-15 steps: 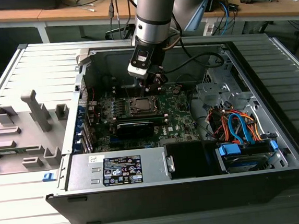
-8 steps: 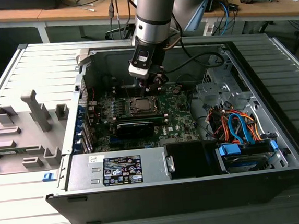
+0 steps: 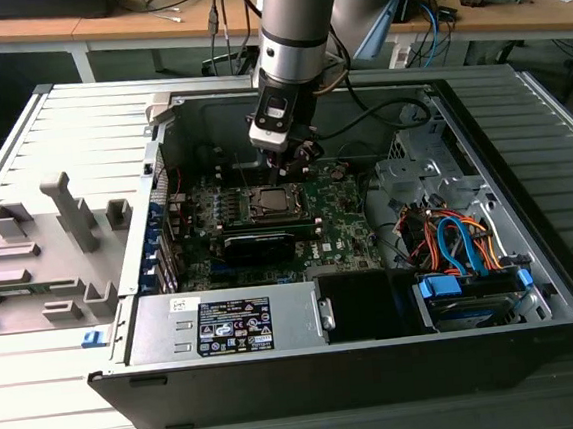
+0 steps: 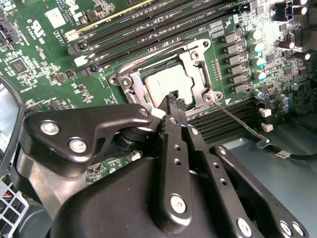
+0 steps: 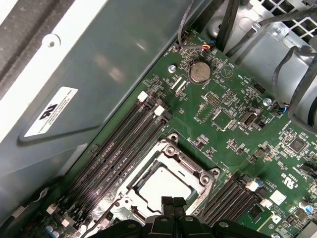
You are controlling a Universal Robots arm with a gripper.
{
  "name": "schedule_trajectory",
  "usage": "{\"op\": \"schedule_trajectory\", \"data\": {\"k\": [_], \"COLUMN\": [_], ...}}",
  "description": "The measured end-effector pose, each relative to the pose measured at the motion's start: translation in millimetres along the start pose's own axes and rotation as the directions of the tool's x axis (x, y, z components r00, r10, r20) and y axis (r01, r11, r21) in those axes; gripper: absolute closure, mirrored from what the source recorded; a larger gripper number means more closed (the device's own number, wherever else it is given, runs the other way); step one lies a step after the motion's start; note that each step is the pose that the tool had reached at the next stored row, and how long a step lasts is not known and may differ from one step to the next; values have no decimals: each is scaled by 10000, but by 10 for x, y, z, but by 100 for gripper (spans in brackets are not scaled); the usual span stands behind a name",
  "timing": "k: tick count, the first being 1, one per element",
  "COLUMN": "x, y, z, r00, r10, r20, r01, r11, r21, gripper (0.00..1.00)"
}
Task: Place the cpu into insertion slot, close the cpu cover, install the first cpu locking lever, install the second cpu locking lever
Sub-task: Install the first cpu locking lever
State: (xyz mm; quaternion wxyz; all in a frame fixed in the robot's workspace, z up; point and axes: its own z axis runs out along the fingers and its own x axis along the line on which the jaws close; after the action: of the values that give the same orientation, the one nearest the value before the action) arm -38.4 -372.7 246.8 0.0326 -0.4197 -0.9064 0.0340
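Note:
The cpu (image 4: 166, 84) lies flat in the insertion slot (image 4: 120, 79) on the green board, its silvery top showing. The cpu cover (image 4: 195, 62) lies down over it as a silver frame around the chip. A thin wire locking lever (image 4: 242, 124) sticks out from one corner of the socket, slanting away over the board. My gripper (image 4: 173, 96) hangs just above the edge of the chip, shut with nothing between its fingers. The first wrist view shows the two fingertips (image 5: 166, 202) pressed together over the cpu (image 5: 163, 183). In the exterior view the gripper (image 3: 297, 158) hovers just behind the socket (image 3: 270, 203).
Long black memory slots (image 5: 119, 148) flank the socket. A coin battery (image 5: 199, 72) and the grey case wall (image 5: 99, 59) lie beyond. A black block (image 3: 259, 245), the power supply (image 3: 226, 325) and coloured cables (image 3: 449, 240) fill the case; a grey fixture (image 3: 67, 224) stands at the exterior view's left.

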Motion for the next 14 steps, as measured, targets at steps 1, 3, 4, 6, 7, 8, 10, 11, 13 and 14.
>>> {"op": "schedule_trajectory", "data": {"k": [1, 3, 4, 6, 7, 8, 10, 11, 13, 14], "x": [0, 0, 0, 0, 0, 0, 0, 0, 0, 0], "y": [0, 0, 0, 0, 0, 0, 0, 0, 0, 0], "z": [0, 1, 0, 1, 1, 1, 1, 1, 1, 1], "r00": [10000, 10000, 9999, 9998, 9998, 9998, 9996, 9995, 9993, 9992], "r10": [-37, -86, -113, -174, -199, -221, -277, -301, -362, -396], "r20": [3, 7, 10, 16, 17, 19, 24, 26, 32, 35], "r01": [37, 86, 113, 174, 199, 221, 277, 301, 362, 396], "r11": [10000, 10000, 9999, 9998, 9998, 9998, 9996, 9995, 9993, 9992], "r21": [1, 2, 3, 4, 6, 6, 8, 9, 11, 12], "gripper": [89, 89, 89, 89, 89, 89, 89, 89, 89, 89]}}
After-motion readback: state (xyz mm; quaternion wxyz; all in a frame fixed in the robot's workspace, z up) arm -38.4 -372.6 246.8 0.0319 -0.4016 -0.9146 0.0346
